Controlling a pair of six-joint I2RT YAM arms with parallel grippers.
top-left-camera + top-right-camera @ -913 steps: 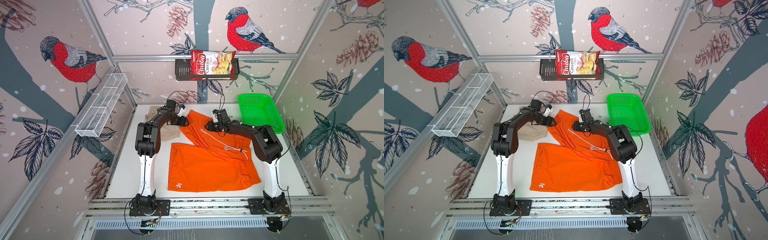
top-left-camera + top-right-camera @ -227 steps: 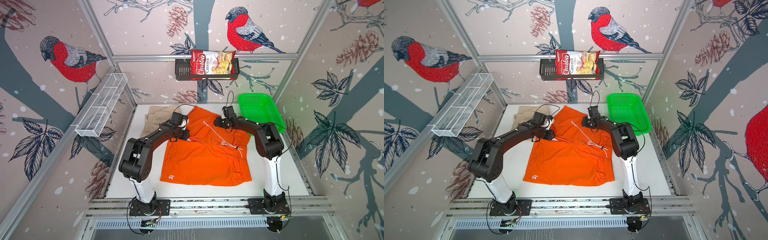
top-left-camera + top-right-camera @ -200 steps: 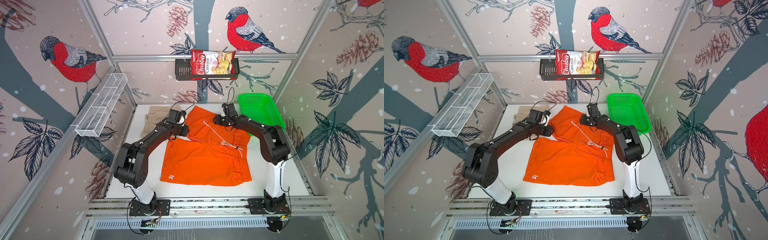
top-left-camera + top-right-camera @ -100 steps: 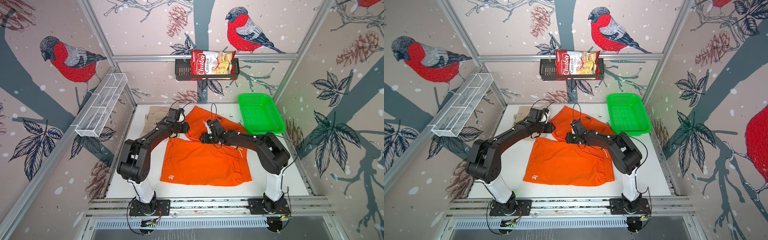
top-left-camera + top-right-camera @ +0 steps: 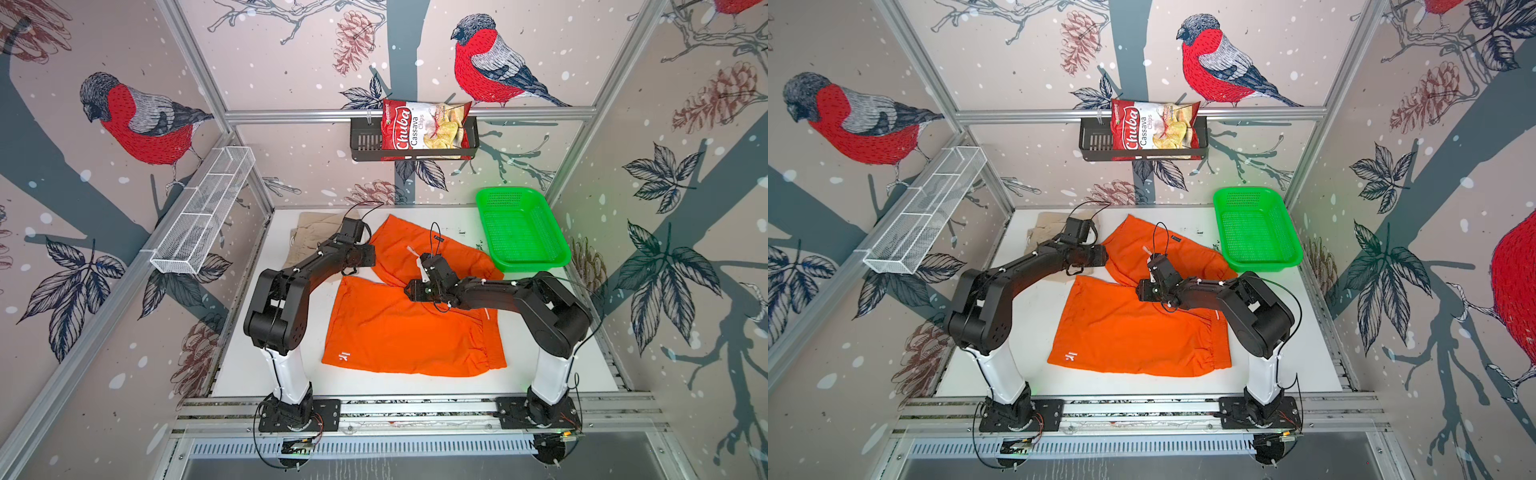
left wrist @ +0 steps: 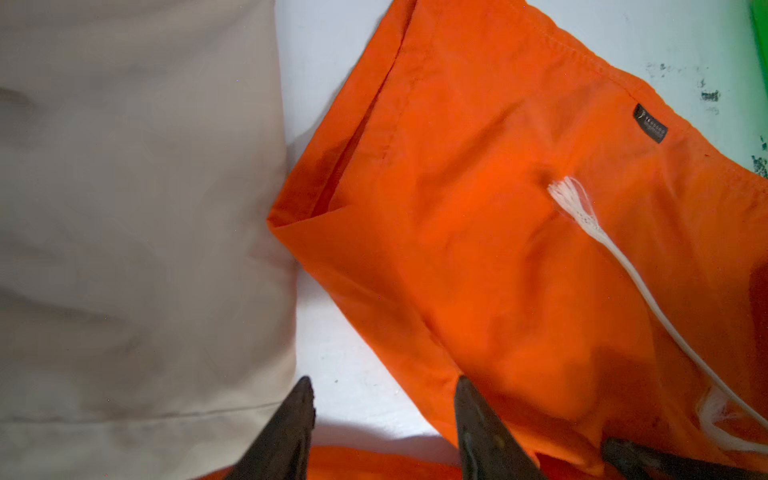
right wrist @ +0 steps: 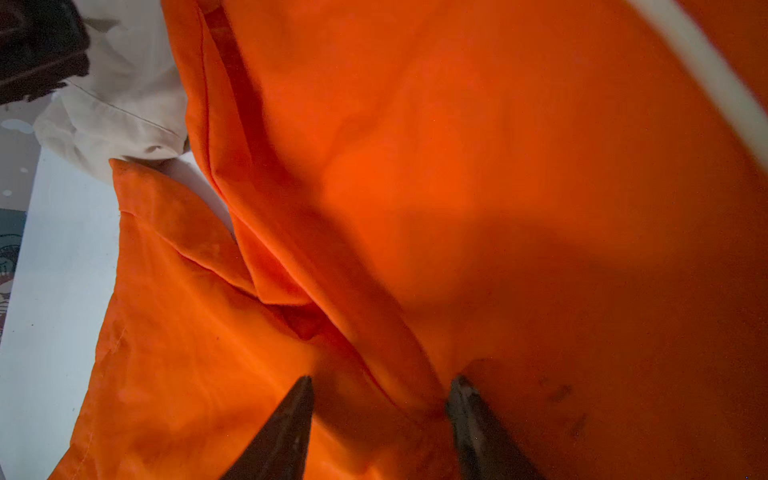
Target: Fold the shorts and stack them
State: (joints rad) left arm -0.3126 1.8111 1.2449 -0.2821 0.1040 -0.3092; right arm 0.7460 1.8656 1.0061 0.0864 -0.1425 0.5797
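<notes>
The orange shorts (image 5: 399, 332) (image 5: 1129, 332) lie spread on the white table, one leg toward the front with a small white logo (image 5: 344, 356), the other angled toward the back. The beige shorts (image 5: 316, 222) (image 5: 1046, 224) lie at the back left, partly under my left arm. My left gripper (image 5: 347, 272) (image 6: 382, 386) is open over bare table between the beige shorts (image 6: 124, 208) and the orange leg (image 6: 498, 249), holding nothing. My right gripper (image 5: 409, 291) (image 7: 380, 386) is open low over the orange crotch fold (image 7: 457, 166). A white drawstring (image 6: 623, 266) lies on the orange cloth.
A green basket (image 5: 519, 228) stands at the back right corner of the table. A white wire shelf (image 5: 203, 216) hangs on the left wall. A black rack with a chips bag (image 5: 424, 129) hangs on the back wall.
My right gripper has moved from the back edge of the orange shorts forward to the crotch. The left jaws have closed slightly; the left arm barely shifted.
</notes>
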